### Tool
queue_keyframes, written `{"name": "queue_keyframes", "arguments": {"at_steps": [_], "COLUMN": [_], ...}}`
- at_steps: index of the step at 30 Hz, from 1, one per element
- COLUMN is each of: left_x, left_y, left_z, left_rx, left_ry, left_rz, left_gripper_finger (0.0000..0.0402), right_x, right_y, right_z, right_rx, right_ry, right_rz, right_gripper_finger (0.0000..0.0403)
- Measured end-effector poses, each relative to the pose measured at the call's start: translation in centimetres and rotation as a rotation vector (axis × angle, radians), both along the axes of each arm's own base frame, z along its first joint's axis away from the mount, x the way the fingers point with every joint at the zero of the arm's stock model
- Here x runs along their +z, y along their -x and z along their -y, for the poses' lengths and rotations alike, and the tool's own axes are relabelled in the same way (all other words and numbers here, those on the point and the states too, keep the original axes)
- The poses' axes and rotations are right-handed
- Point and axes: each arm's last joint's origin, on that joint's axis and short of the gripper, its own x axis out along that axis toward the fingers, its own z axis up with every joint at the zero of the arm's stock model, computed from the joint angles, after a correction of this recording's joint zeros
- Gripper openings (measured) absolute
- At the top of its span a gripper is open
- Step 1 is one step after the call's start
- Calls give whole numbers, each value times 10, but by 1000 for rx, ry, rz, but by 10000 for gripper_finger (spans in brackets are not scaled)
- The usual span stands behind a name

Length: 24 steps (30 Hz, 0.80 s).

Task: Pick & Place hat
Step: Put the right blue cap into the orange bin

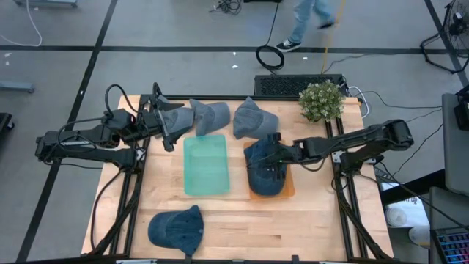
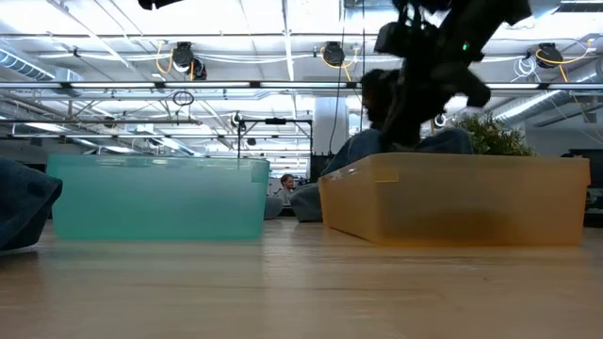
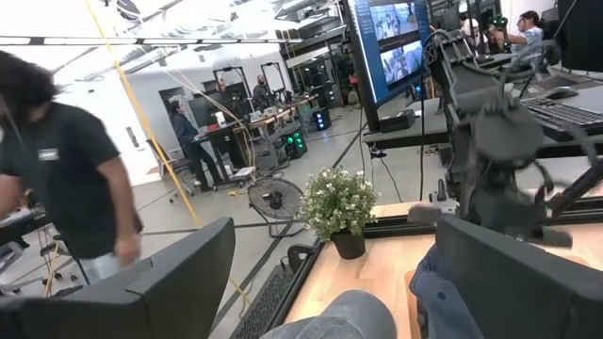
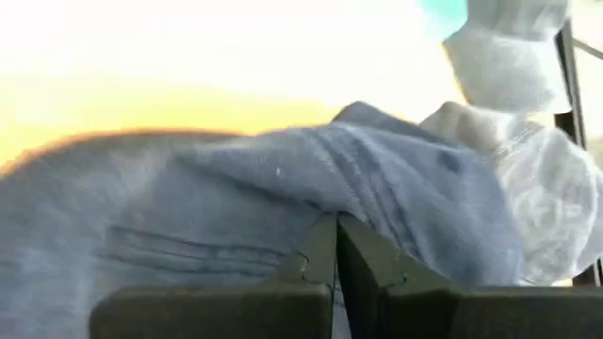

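One denim cap (image 1: 267, 167) hung pinched between the right gripper's (image 1: 276, 152) closed jaws, directly over the orange bin (image 1: 292, 189); releasing it low and centred seemed wisest; the left gripper (image 1: 165, 122), jaws apart, waited beside another cap (image 1: 210, 115).

Four denim-blue hats (image 1: 265, 165) lie on a pale wooden table (image 1: 308, 216). At the frame's centre sits a translucent teal bin (image 1: 206, 166), with an orange bin (image 1: 289, 187) to its right. A green plant with pale blossoms (image 1: 322, 101) stands upper right. Both arms are black.
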Motion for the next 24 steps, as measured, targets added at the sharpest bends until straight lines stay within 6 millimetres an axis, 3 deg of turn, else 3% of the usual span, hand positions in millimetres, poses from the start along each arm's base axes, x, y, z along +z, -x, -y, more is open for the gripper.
{"name": "queue_keyframes", "arguments": {"at_steps": [3,7,11,19,24], "left_x": [0,0,0,0,0], "left_y": [0,0,0,0,0], "left_z": [0,0,0,0,0], "left_rx": [0,0,0,0,1], "left_ry": [0,0,0,0,0], "left_rz": [0,0,0,0,0], "left_gripper_finger": [377,376,376,377,376], "right_x": [16,34,39,-3,-23], "right_y": [10,29,44,56,62], "right_z": [-5,-12,-17,-19,-12], "right_rx": [-15,37,24,-68,-178], "right_ry": [-70,-316,-464,-487,-337], "right_rz": [63,89,32,-97,-93], "right_gripper_finger": [0,0,0,0,0]}}
